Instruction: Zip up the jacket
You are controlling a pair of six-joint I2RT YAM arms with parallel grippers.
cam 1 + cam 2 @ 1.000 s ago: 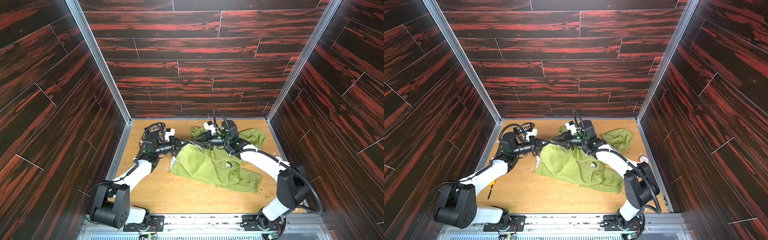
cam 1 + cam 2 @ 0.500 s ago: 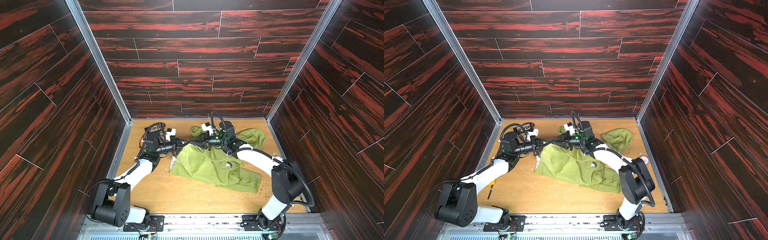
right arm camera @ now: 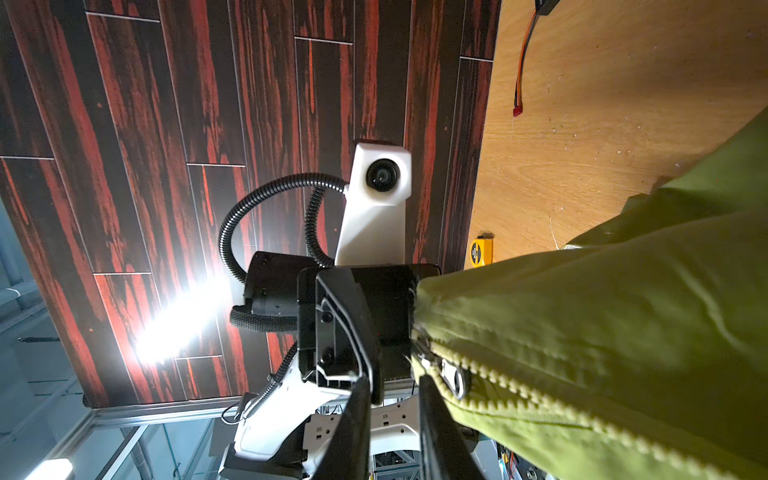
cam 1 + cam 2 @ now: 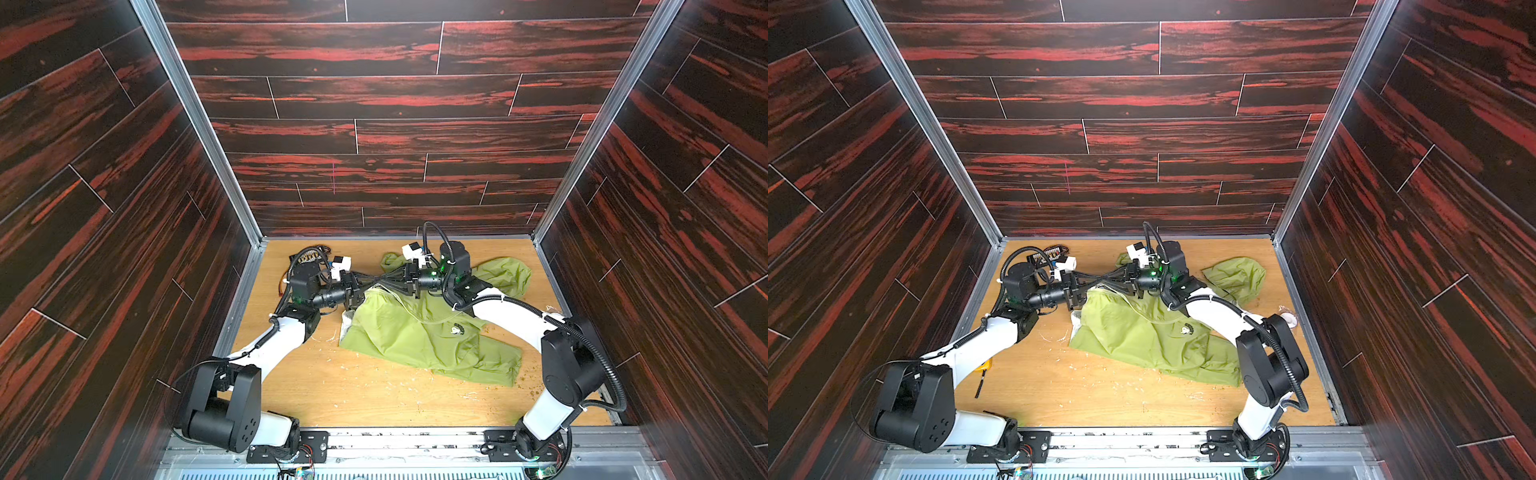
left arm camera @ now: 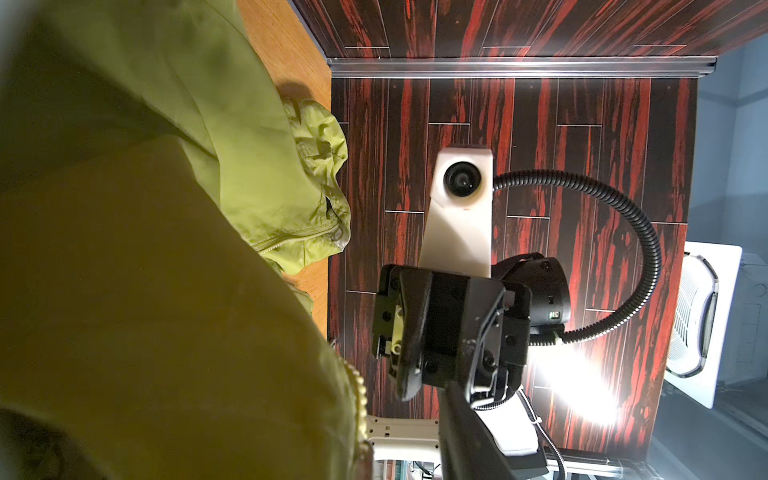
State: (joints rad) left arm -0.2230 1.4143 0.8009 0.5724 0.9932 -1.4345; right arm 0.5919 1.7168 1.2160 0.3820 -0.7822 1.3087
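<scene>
The lime-green jacket [image 4: 415, 332] lies crumpled on the wooden floor [image 4: 374, 395], logo [image 4: 456, 330] up and hood [image 4: 505, 276] at the back right. Its far-left corner is raised where my two grippers meet tip to tip. My left gripper [image 4: 371, 286] is open: one finger [image 5: 469, 436] shows, and a gap separates it from the zipper teeth [image 5: 358, 390]. Fabric hides the other finger. My right gripper [image 3: 395, 382] stands narrowly open with nothing between its fingers. The zipper slider [image 3: 455, 380] rests just outside one finger.
Dark wood-look walls close in the back and both sides. A cable bundle [image 4: 309, 257] lies at the back left. A yellow tool [image 4: 984, 365] and a black pen [image 4: 980, 384] lie by the left arm. Pale chips litter the floor.
My left gripper's jaws have parted off the jacket's edge. The right arm's elbow has swung in toward the middle. Both grippers stay at the raised corner.
</scene>
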